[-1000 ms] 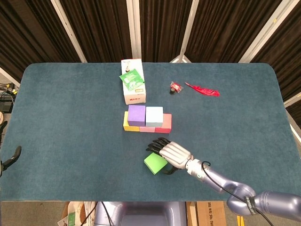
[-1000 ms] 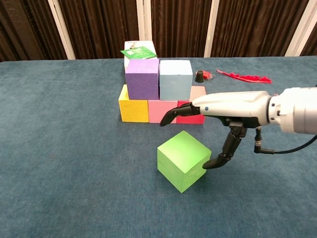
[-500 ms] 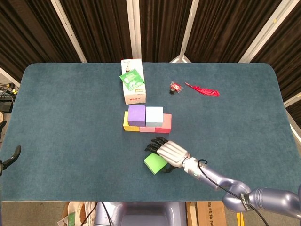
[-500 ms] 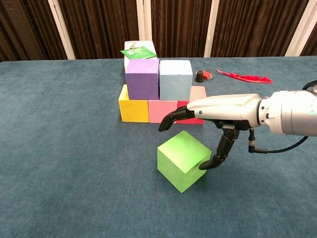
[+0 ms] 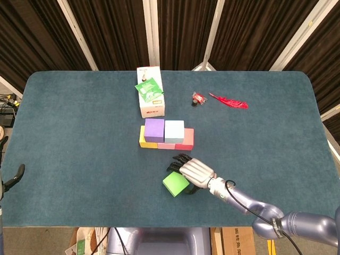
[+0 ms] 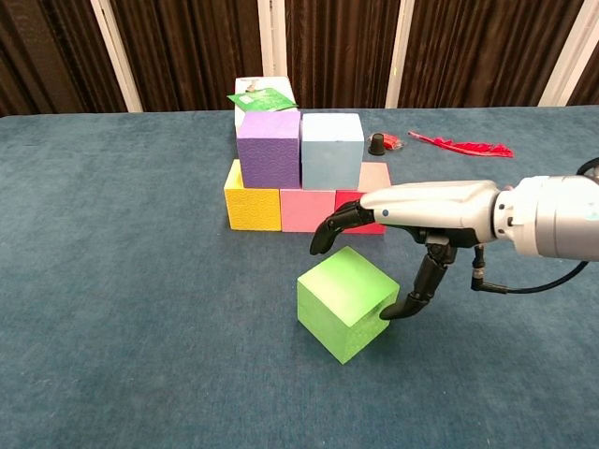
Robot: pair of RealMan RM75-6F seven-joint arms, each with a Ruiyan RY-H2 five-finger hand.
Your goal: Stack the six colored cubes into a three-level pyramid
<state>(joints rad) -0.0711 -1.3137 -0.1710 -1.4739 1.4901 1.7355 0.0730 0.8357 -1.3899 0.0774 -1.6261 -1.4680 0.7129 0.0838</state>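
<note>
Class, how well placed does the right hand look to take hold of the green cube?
Probably well placed: the right hand hangs over the green cube, thumb beside its right face, with nothing between them.

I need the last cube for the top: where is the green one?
The green cube sits on the table in front of the stack, under the right hand.

You get even, bright light from above on the table (image 5: 79, 133), with no glare. Shadows are soft and short; the green cube (image 6: 345, 301) casts only a faint one beside it. Both pictures are sharp. The curtains (image 5: 111, 32) behind the far edge stay dim, and the head view bows slightly at its corners.
</note>
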